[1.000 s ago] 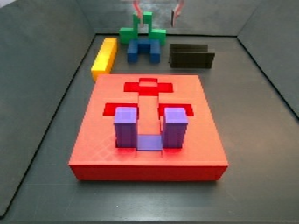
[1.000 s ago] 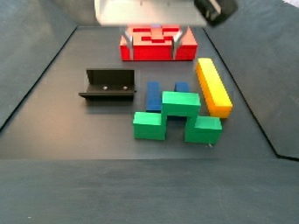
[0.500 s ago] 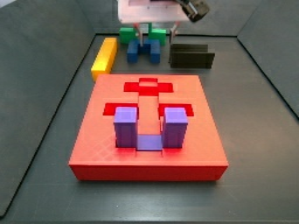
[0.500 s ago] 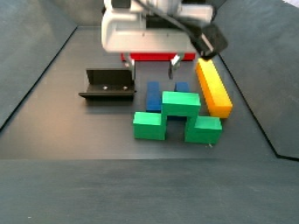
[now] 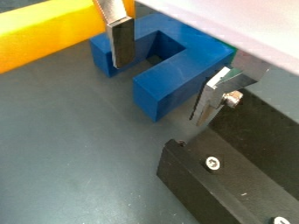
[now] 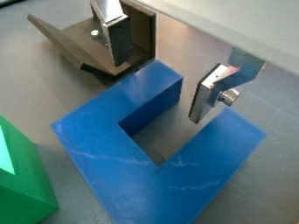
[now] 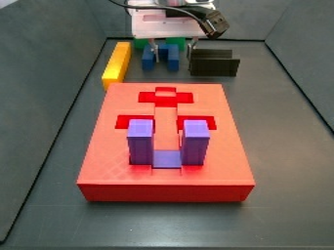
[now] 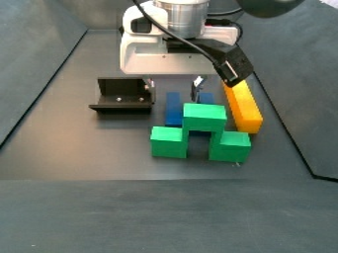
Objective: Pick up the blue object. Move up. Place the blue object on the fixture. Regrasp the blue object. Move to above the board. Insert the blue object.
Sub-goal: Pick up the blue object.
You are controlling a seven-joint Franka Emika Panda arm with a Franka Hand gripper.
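The blue object [image 5: 176,74] is a dark blue U-shaped block lying flat on the dark floor. It also shows in a wrist view [image 6: 163,166] and in both side views [image 7: 171,59] [image 8: 173,105], between the yellow bar and the fixture. My gripper [image 5: 163,70] is low over it and open, with one finger on either side of one arm of the block and a gap at each; it shows the same way in the other views [image 6: 163,68] [image 7: 164,46] [image 8: 179,85]. The fixture [image 7: 213,63] [image 8: 123,96] [image 5: 233,175] stands beside the block. The red board [image 7: 166,146] lies apart from them.
A long yellow bar [image 7: 117,62] [image 8: 240,99] [image 5: 47,35] lies along the blue block's other side. A green block [image 8: 199,133] [image 6: 24,175] sits near the blue block's end. A lighter purple U-shaped block [image 7: 167,142] stands in the board's recess. Dark walls ring the floor.
My gripper has come down from high above the blocks to just over the floor, and its open fingers now straddle one arm of the blue block. The pieces have not moved.
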